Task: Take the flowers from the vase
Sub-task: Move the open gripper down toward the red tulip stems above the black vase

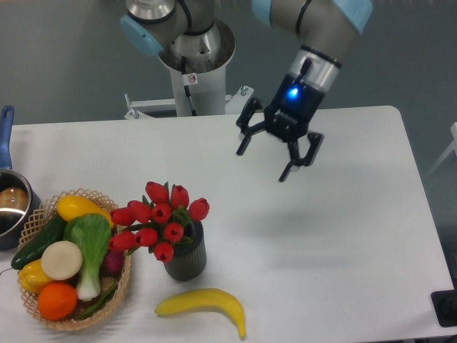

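The flowers (157,220), a bunch of red tulip buds with green leaves, stand in the vase (186,255), a short dark ribbed cylinder at the front left of the white table. My gripper (264,162) hangs above the table's middle, up and to the right of the flowers and well apart from them. Its black fingers are spread open and hold nothing.
A woven basket (121,282) of fruit and vegetables sits left of the vase. A yellow banana (203,302) lies in front of it. A dark pot (11,207) with a blue handle is at the left edge. The arm's base (196,61) stands behind the table.
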